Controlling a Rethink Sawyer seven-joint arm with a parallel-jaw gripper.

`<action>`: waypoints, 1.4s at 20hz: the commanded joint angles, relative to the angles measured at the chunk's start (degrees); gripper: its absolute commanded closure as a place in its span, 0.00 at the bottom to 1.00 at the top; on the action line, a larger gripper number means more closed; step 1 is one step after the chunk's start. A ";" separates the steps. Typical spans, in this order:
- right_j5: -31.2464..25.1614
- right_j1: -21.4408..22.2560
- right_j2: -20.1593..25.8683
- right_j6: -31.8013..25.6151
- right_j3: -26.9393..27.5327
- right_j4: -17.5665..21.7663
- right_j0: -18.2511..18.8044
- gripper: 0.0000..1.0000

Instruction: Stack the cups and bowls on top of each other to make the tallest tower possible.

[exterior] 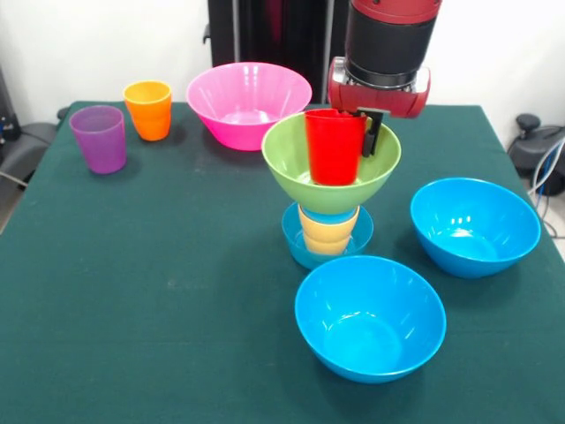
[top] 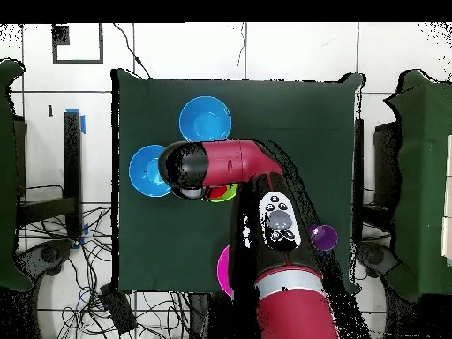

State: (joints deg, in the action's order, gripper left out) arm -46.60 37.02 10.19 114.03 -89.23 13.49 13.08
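Note:
The tower stands mid-table: a small blue bowl as base, a yellow-orange cup in it with a light blue rim above, and a green bowl on top. A red cup stands upright inside the green bowl. My gripper comes down on the cup's right rim and is shut on it; one black finger lies against the cup's outer wall and the other is hidden. In the overhead view the arm covers the tower, leaving only a sliver of the green bowl.
Two large blue bowls sit in front of and beside the tower, also visible as blue bowls from above. A pink bowl, orange cup and purple cup stand at the far side.

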 commanded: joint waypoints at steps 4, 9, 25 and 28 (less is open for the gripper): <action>-4.91 -2.13 -0.15 3.58 -0.76 -0.39 -0.56 1.00; -9.44 -2.27 -0.56 1.81 1.08 0.92 -1.19 1.00; -19.11 -4.35 1.24 -4.11 7.33 3.52 0.00 1.00; -18.91 -4.38 1.43 -4.75 7.61 3.95 -0.07 1.00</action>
State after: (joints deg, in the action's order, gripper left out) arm -62.47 34.33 9.44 114.03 -84.40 13.55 13.11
